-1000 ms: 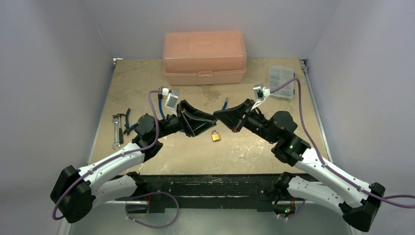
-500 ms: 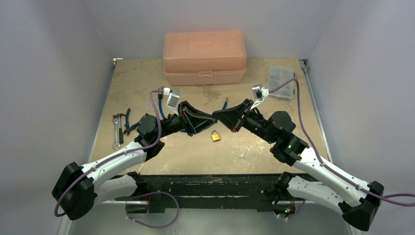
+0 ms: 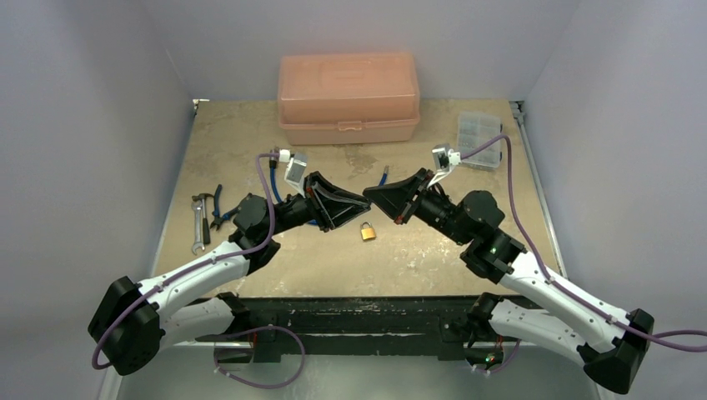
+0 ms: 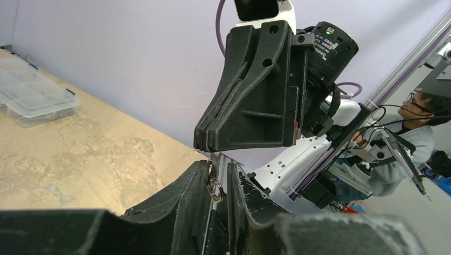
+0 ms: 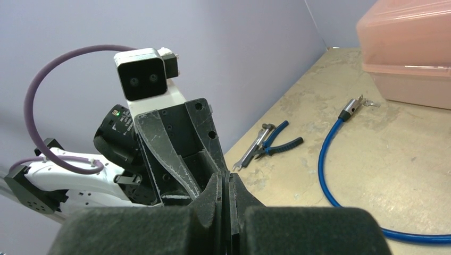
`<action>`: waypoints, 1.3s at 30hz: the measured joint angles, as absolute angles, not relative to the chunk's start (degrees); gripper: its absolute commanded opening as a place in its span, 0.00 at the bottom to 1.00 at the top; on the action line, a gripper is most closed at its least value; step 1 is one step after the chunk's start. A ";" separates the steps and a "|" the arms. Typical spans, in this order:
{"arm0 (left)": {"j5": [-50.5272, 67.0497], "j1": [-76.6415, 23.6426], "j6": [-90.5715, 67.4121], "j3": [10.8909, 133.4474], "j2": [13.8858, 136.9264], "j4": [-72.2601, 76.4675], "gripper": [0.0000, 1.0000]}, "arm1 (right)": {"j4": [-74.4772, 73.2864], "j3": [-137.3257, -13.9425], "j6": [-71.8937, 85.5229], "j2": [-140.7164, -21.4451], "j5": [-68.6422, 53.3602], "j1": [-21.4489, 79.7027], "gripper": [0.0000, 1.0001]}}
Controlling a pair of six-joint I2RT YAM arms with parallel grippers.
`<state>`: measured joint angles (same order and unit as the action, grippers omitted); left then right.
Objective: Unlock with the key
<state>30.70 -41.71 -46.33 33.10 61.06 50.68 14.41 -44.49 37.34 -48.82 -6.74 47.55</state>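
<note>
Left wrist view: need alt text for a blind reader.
The key, ring showing, sits between the slightly parted fingers of the left claw, with the shut right claw directly above; who grips it is unclear. Behind: tan table, clear organiser, purple wall.

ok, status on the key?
Right end effector shut on key. Left end effector partly open around it. Padlock lies on table, nothing in the way.

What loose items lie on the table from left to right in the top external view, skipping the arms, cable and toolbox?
Wrench → blue-handled pliers → brass padlock → clear organizer box.
</note>
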 measured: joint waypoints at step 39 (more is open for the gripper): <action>28.16 -42.19 -46.33 33.10 60.27 47.00 0.00 | 19.84 -36.07 42.48 -42.96 -3.42 47.59 0.00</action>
